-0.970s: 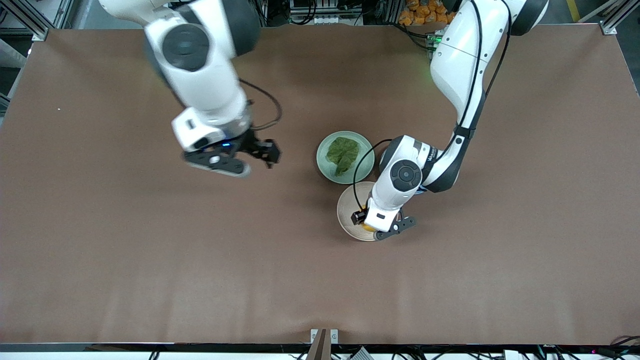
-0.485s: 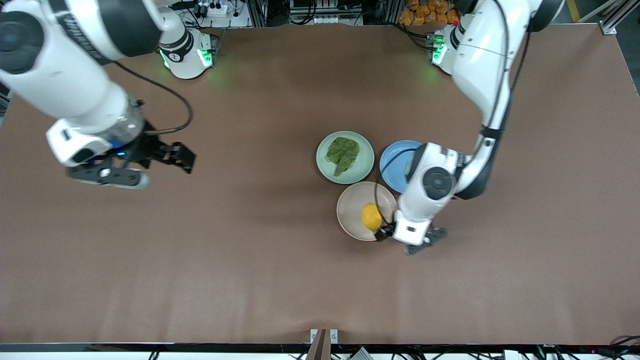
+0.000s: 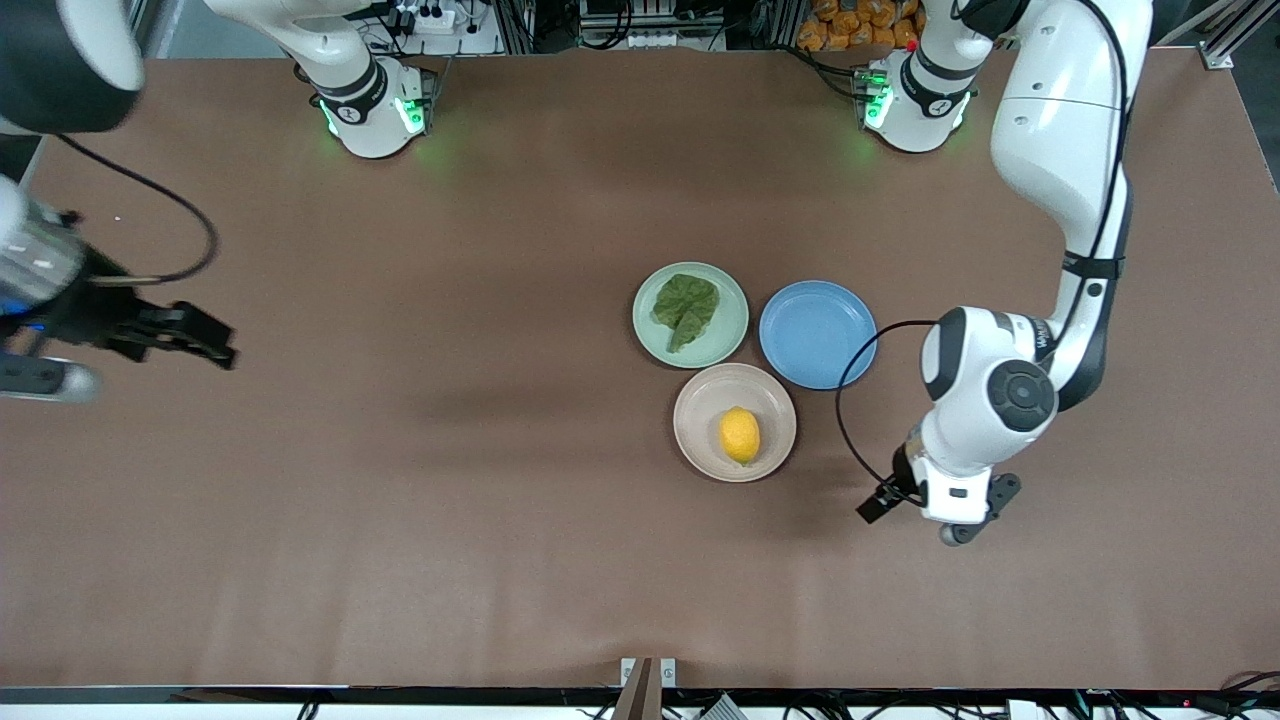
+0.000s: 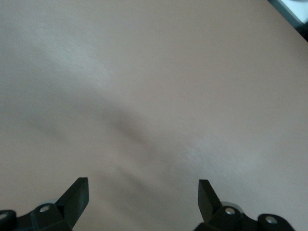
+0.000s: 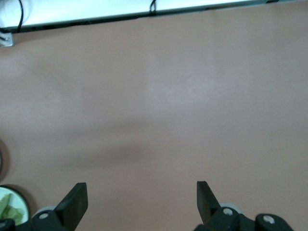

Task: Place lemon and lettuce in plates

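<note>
The yellow lemon lies in the cream-beige plate. The dark green lettuce lies in the pale mint plate, which is farther from the front camera. My left gripper is open and empty over bare table beside the cream plate, toward the left arm's end; its wrist view shows its spread jaws over bare table. My right gripper is open and empty at the right arm's end of the table. Its wrist view shows its spread jaws and a corner of the mint plate with lettuce.
An empty blue plate sits beside the mint plate, toward the left arm's end. The three plates cluster together. The brown table stretches wide around them. The table's edge shows in the right wrist view.
My left gripper has let go of the lemon in the cream plate and moved off toward the left arm's end. My right arm has swung away toward the right arm's end of the table.
</note>
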